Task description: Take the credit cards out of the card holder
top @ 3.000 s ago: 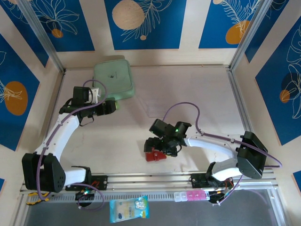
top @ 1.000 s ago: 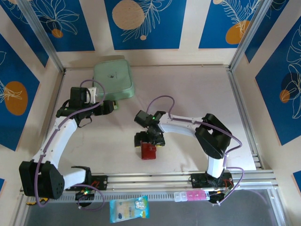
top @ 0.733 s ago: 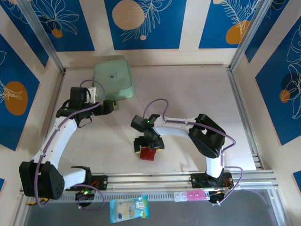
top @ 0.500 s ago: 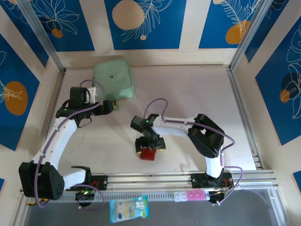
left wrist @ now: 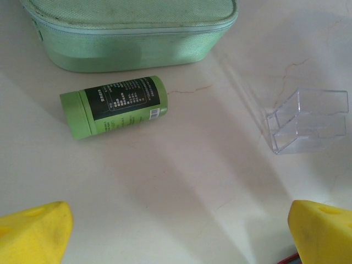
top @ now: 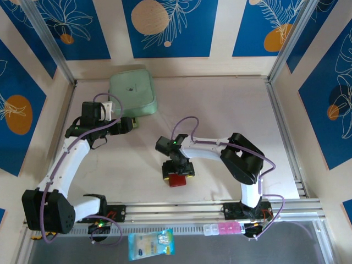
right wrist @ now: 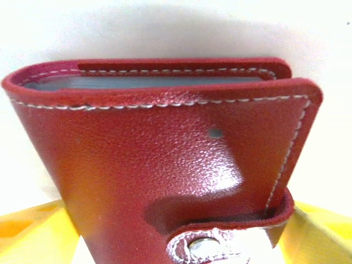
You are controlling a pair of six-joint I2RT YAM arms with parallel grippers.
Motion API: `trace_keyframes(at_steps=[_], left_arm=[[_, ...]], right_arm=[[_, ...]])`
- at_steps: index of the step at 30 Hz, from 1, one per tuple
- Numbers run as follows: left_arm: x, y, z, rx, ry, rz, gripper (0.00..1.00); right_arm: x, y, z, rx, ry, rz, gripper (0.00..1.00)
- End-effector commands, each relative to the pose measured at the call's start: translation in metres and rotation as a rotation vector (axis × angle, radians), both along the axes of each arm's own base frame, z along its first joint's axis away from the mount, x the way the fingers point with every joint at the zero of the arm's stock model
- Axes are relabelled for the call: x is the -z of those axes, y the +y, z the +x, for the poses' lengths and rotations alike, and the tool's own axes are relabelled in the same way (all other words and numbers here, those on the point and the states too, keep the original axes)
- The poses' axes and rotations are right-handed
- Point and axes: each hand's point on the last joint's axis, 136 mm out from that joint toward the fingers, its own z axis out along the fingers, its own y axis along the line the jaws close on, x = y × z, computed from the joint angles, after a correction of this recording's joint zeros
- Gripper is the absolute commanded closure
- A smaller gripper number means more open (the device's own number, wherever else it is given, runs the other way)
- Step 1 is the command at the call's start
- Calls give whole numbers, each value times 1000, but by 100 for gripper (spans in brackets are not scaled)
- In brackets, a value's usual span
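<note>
The dark-red card holder (top: 177, 180) lies snapped closed on the table in front of the arm bases. My right gripper (top: 176, 171) is down over it. In the right wrist view the card holder (right wrist: 165, 148) sits between the yellow fingers (right wrist: 33, 234), which are closing in on both its sides; its snap tab (right wrist: 220, 245) is fastened and grey sleeve edges (right wrist: 143, 82) show at the far side. The credit cards are hidden inside. My left gripper (top: 132, 124) hovers open at the left rear, with nothing between its yellow fingertips (left wrist: 33, 231).
A mint-green zip case (top: 132, 91) sits at the back left, with a green tube (left wrist: 113, 106) lying just in front of it. A clear plastic stand (left wrist: 308, 121) is to the right of the tube. A blue-and-white packet (top: 150, 243) lies beyond the near rail.
My right arm has swung left and down over the card holder, which has shifted from a slanted to a squarer lie, and the fingers are closing in on its sides. The left arm is unchanged.
</note>
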Motion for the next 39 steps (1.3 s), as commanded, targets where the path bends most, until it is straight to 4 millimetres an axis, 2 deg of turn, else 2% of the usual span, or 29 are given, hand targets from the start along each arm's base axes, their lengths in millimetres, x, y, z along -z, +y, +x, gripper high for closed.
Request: trace_keyframes(at_steps=[1, 8, 12, 18, 24, 31, 39], left_arm=[[1, 2, -5, 7, 4, 11, 0], [4, -2, -7, 8, 18, -21, 0], [5, -12, -9, -2, 31, -87, 0], [27, -35, -21, -39, 90, -204, 1], [48, -61, -38, -41, 126, -225, 3], [72, -97, -53, 18, 187, -226, 6], [87, -112, -60, 36, 221, -237, 10]], right_arm=[[-6, -1, 2, -7, -14, 20, 14], [-11, -1, 12, -15, -41, 40, 20], [-15, 0, 27, -12, -64, 63, 23], [-17, 0, 54, -4, -75, 98, 23], [-12, -4, 77, 9, -78, 110, 23], [-3, -9, 74, 23, -52, 89, 22], [-10, -15, 55, 39, -44, 74, 22]])
